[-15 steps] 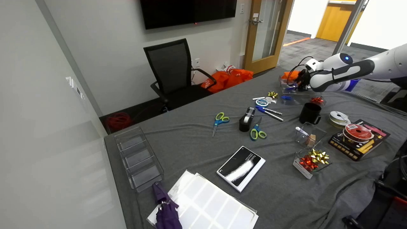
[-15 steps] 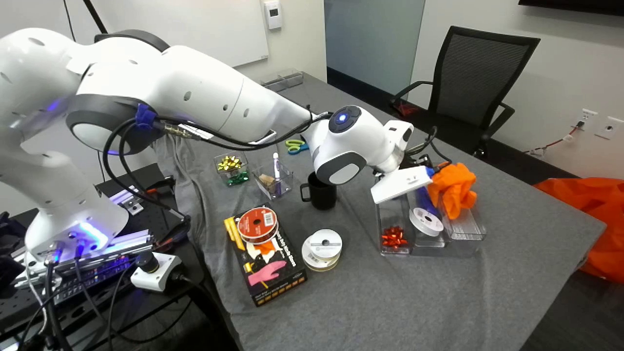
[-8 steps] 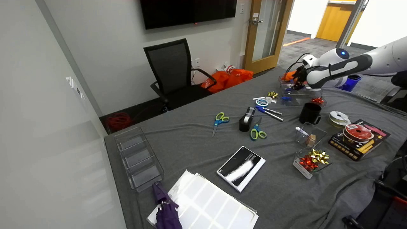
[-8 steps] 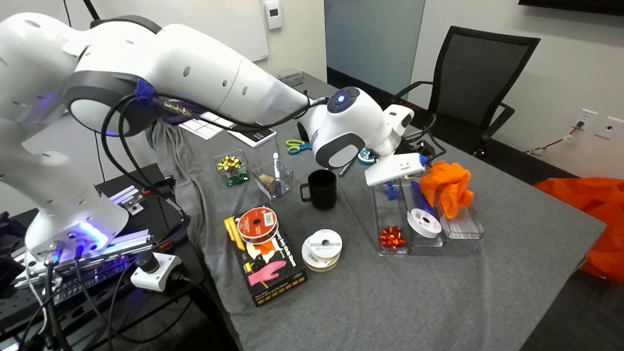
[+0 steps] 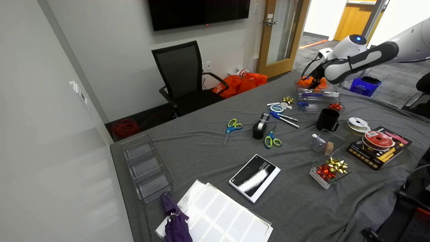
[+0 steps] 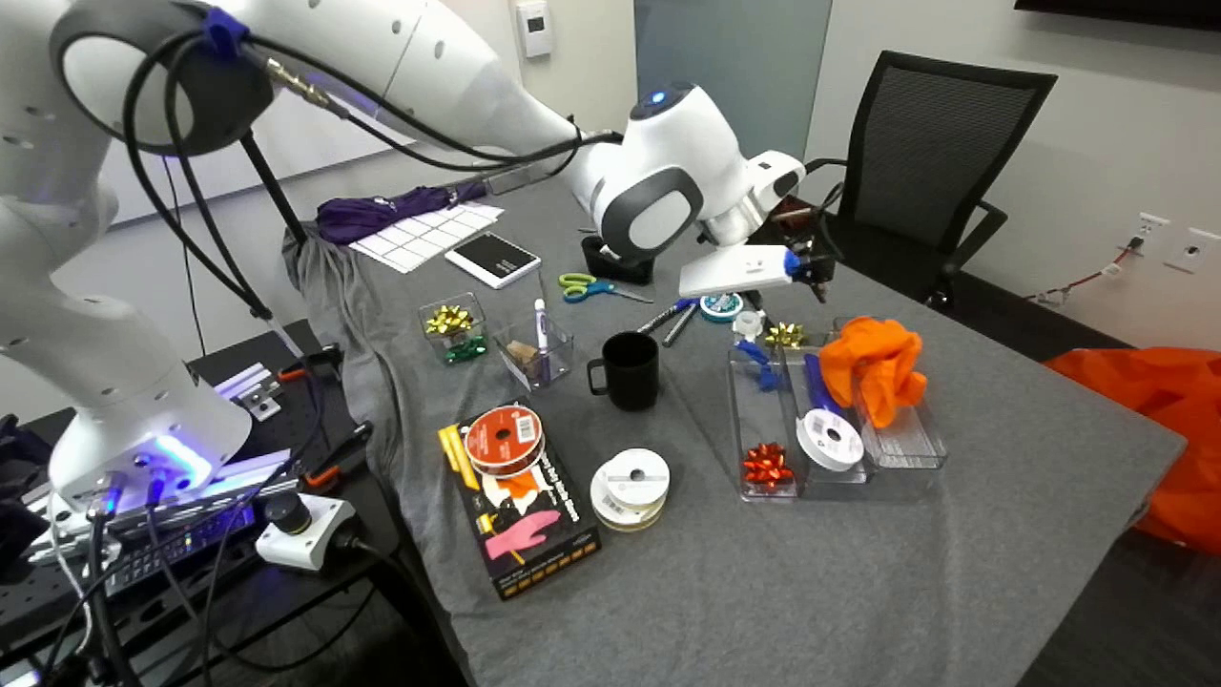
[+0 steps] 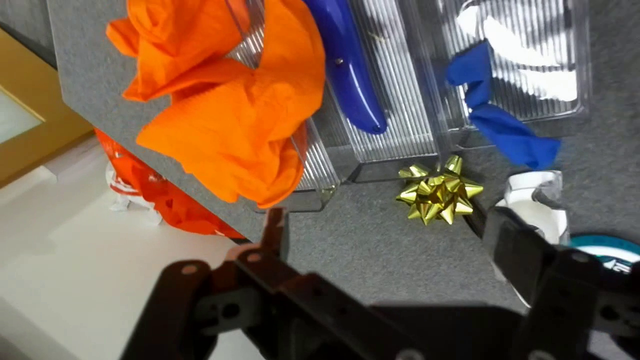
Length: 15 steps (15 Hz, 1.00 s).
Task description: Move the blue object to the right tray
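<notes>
A blue folded strip (image 6: pixel 760 370) lies at the far end of a clear tray (image 6: pixel 747 420), partly over its rim in the wrist view (image 7: pixel 500 125). A glossy blue handle (image 7: pixel 350 70) lies in the middle clear tray (image 7: pixel 400 115); it also shows in an exterior view (image 5: pixel 312 94). Beyond it, an orange cloth (image 6: pixel 873 367) lies over another clear tray (image 6: pixel 911 447). My gripper (image 7: pixel 390 225) is open in the wrist view, with nothing between its fingers. It hangs above the table past the far ends of the trays (image 6: pixel 818 275), apart from both blue things.
A white spool (image 6: pixel 828 441) sits on the middle tray, and a red bow (image 6: pixel 768 464) is in the tray with the blue strip. A gold bow (image 7: pixel 440 192) and a white tape roll (image 7: pixel 535 205) lie by the trays. A black mug (image 6: pixel 630 370) stands nearby.
My gripper and arm have risen from low over the trays and drawn back from them. The blue strip and handle have come into clearer view. The trays have shifted very slightly.
</notes>
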{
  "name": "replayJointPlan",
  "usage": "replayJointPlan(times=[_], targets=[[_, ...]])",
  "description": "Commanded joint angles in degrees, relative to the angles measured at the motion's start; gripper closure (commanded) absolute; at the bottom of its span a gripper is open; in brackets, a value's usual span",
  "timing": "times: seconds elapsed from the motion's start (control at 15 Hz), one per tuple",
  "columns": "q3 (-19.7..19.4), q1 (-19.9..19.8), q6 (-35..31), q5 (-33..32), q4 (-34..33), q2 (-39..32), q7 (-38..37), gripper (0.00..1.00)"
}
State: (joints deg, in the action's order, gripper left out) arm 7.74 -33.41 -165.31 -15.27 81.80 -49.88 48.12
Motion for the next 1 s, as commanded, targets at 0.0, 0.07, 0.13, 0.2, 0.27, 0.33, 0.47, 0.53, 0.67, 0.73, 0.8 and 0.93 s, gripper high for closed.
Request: replayJointPlan(times=[0.0,0.07,0.13,0.2,0.27,0.33,0.47,0.53,0.67,0.73,0.8,0.93], targets=[[-7.00,6.45,9.62,2.84,6.13,8.90,-7.24,0.00],[-8.25,7.90,12.60,3.27,6.23,10.01,-9.03,0.00],[-9.51,9.39,15.95,3.59,6.24,11.04,-11.38,0.00],[-10.21,10.43,18.72,3.82,6.23,11.85,-12.98,0.00],[-10.95,11.52,21.74,4.02,6.11,12.44,-15.06,0.00],[-11.12,12.10,24.09,4.39,6.11,12.96,-16.46,0.00],[-10.43,12.18,27.38,6.16,6.37,13.72,-17.96,0.00],[-9.94,11.99,28.49,7.37,6.67,14.00,-18.33,0.00],[-8.59,10.99,30.66,11.24,7.24,14.50,-18.32,0.00],[-8.02,10.45,31.82,13.54,7.55,14.74,-18.05,0.00],[-7.92,10.29,32.49,15.32,7.82,14.88,-17.90,0.00],[-8.65,10.73,33.27,17.20,8.05,14.97,-18.96,0.00]])
